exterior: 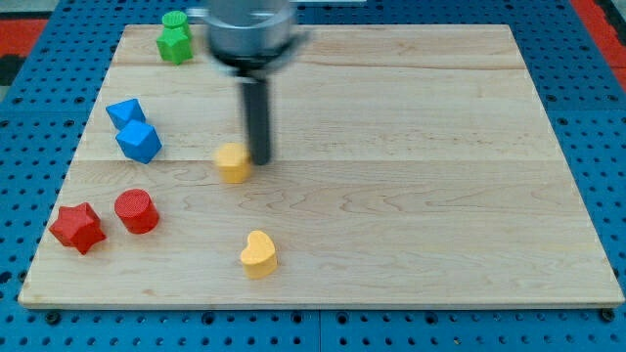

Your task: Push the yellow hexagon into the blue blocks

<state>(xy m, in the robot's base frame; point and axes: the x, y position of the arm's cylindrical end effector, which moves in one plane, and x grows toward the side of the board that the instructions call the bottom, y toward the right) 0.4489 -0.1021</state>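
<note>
The yellow hexagon lies left of the board's middle. My tip stands just to its right, touching or nearly touching it. Two blue blocks sit together at the view's left: a blue triangle-like block and a blue cube just below it. They lie about a hundred pixels left of the hexagon and slightly higher in the view.
A yellow heart lies near the board's bottom edge. A red cylinder and a red star sit at the lower left. Two green blocks sit at the top left. The wooden board rests on a blue pegboard.
</note>
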